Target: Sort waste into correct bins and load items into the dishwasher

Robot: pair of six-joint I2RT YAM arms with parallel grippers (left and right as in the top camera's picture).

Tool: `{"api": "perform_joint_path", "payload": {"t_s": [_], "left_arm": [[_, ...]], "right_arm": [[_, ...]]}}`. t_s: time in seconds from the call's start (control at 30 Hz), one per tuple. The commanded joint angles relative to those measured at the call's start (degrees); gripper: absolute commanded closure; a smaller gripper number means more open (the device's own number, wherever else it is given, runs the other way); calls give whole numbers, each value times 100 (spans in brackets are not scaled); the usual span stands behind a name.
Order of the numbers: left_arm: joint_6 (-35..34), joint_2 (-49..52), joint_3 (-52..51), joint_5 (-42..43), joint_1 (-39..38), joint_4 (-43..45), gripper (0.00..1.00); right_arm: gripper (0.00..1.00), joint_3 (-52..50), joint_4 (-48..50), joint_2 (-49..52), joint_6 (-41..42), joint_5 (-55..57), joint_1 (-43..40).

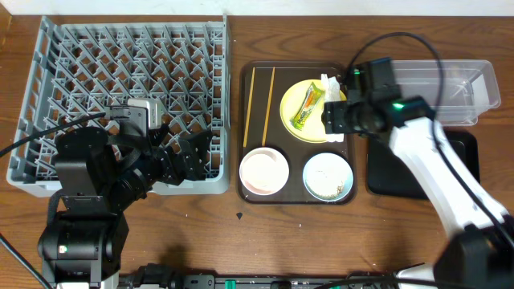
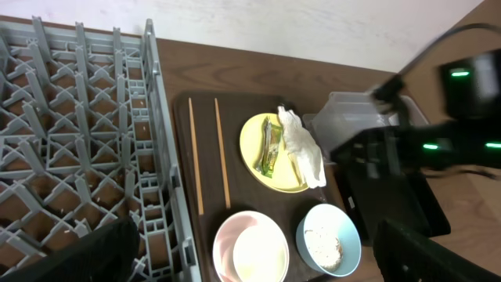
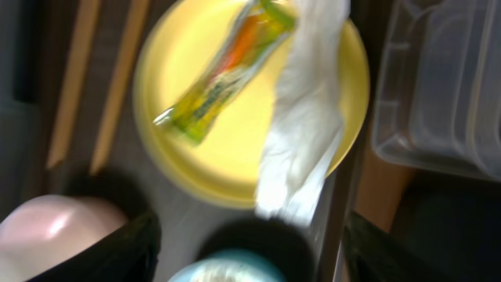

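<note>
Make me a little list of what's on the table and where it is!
plate: yellow, on brown tray
on plate: wrapper, napkin
chopsticks: two, left side of tray
bowls: white bowl, blue bowl, at tray's near edge
rack: grey, left of tray
bins: clear tub, black tray, far right
pincers: left pincer open, right pincer open

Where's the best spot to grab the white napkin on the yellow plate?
Probably its raised, crumpled middle, from straight above. The napkin lies long and narrow along the edge of the yellow plate, so a pinch across its width should catch folds and miss the wrapper beside it.
</note>
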Motion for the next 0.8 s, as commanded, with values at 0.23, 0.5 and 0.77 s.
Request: {"api": "perform_joint_path", "payload": {"t_s": [0.23, 0.5, 0.77], "left_arm": [[-50, -15, 94, 98, 13, 7, 4], [-50, -15, 94, 98, 13, 9, 4], [-50, -15, 94, 98, 13, 7, 4]], "right_arm": [[48, 136, 898, 1469, 706, 1451, 286], [96, 140, 931, 1934, 813, 1346, 372], [99, 144, 649, 490, 870, 1211, 369]]}}
